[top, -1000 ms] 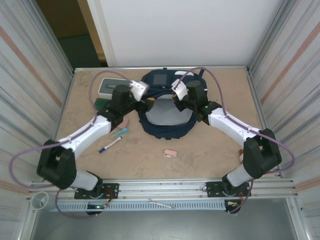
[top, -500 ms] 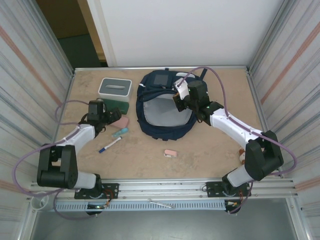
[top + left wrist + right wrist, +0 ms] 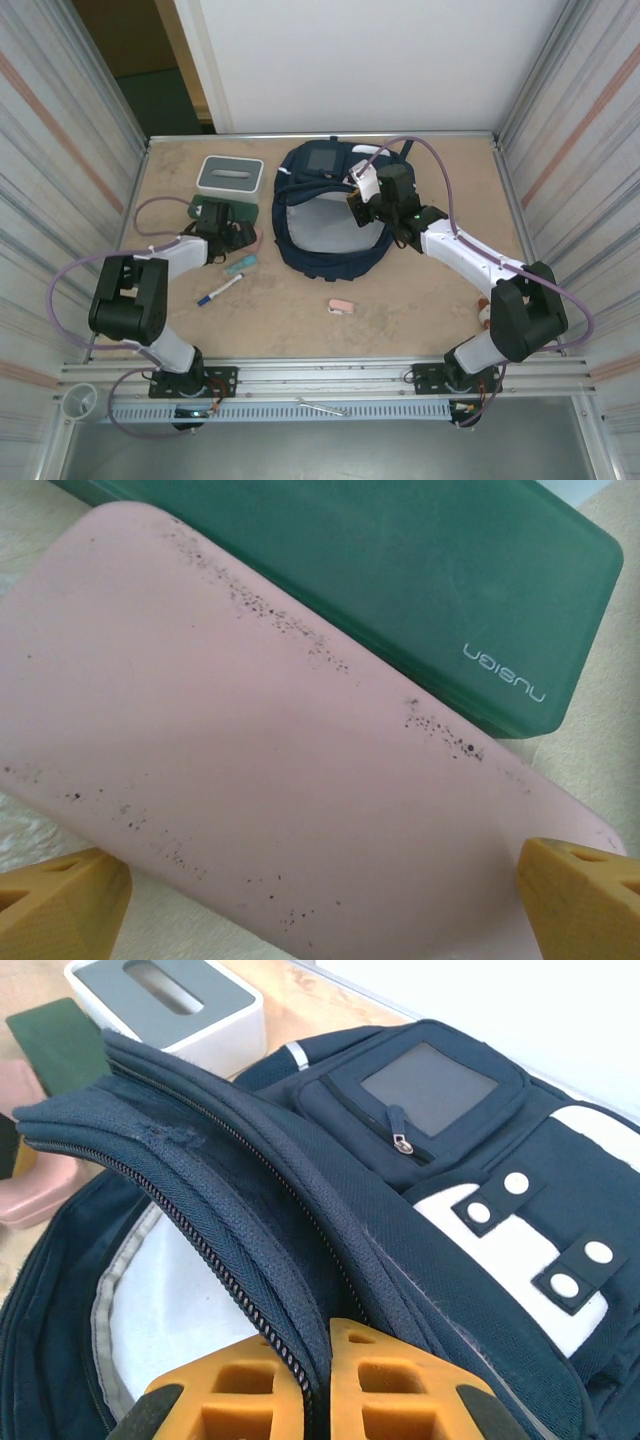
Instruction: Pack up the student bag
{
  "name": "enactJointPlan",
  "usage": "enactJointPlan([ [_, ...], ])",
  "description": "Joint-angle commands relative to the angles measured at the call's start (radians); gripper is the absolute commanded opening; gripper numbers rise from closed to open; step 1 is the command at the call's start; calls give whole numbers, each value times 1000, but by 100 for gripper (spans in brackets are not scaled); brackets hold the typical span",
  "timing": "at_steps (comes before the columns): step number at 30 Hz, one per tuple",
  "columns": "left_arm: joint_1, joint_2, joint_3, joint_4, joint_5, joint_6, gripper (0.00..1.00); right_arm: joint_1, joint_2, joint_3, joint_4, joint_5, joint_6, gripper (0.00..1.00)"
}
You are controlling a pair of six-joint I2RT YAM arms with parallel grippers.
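The student bag [image 3: 330, 225], a navy backpack with its main compartment open on pale lining, lies at the table's middle back. My right gripper [image 3: 362, 200] is shut on the zippered rim of the bag [image 3: 450, 1190], and in the right wrist view its fingers [image 3: 240, 1400] pinch the fabric. My left gripper [image 3: 232, 233] hangs open just over a pink case [image 3: 280, 780]. One yellow fingertip [image 3: 60, 900] sits off one long side and the other over one end of the case, which lies against a dark green case [image 3: 400, 590].
A grey-and-white box [image 3: 230, 177] stands at the back left, behind the green case [image 3: 203, 208]. A teal pen [image 3: 240, 265], a blue-and-white marker [image 3: 218, 291] and a small pink eraser [image 3: 341, 307] lie on the table. Corrugated walls close both sides.
My left gripper has left the bag's left rim, swung left and come down over the pink case with its jaws opened wide. The right gripper has kept its grip on the rim.
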Motion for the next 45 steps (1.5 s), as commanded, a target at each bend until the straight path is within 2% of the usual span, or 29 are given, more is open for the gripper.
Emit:
enactJointPlan([
  [1, -28, 21, 63, -27, -55, 38, 99, -7, -33, -4, 26, -27, 52, 0],
  [10, -75, 53, 122, -48, -84, 53, 99, -9, -17, 0, 18, -31, 54, 0],
  [14, -95, 5, 108, -63, -143, 79, 99, -11, -11, 3, 9, -35, 53, 0],
  [17, -71, -54, 72, -41, -158, 98, 99, -12, -12, 3, 5, -36, 52, 0],
  [22, 46, -45, 81, -20, -30, 84, 99, -13, -6, 3, 9, -40, 53, 0],
  [27, 126, 78, 156, -17, 131, 75, 98, -15, -7, 1, 2, -38, 54, 0],
  [31, 124, 113, 162, -1, 226, 70, 97, -16, -15, -5, -5, -33, 55, 0],
  [38, 110, 44, 54, 61, 364, 45, 89, -19, -3, -2, -9, -33, 55, 0],
  [42, 55, -52, -25, 58, 378, 59, 87, -20, 7, 0, -8, -33, 57, 0],
  [45, 10, -125, -41, -11, 301, 116, 87, -20, 15, 2, -8, -35, 59, 0],
])
